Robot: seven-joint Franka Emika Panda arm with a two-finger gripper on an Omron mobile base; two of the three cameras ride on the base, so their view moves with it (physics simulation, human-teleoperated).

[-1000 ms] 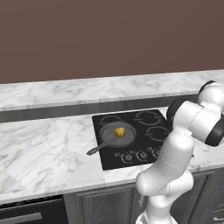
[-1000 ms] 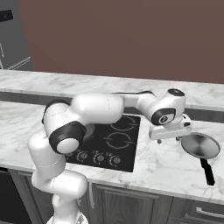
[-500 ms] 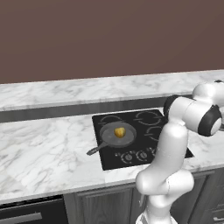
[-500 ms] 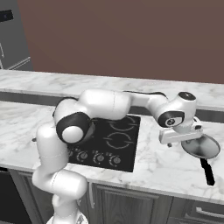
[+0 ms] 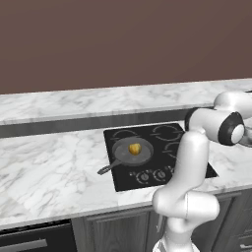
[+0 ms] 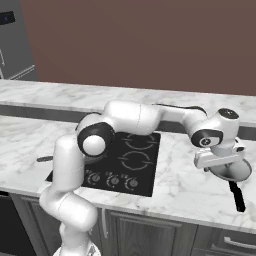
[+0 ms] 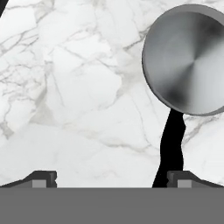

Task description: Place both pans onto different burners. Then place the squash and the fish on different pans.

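squash [image 5: 134, 148] sits in dark skillet [image 5: 129, 152] on cooktop [image 5: 157, 152].

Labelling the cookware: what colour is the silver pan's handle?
Black, on the silver pan; its handle shows best in the hand view.

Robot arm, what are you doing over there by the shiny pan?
The robot arm is reaching out to the right of the cooktop, and its open gripper hangs over the marble counter beside the silver pan, holding nothing. That pan sits off the cooktop, its black handle close to one fingertip. The dark skillet already sits on a burner with the yellow squash in it.
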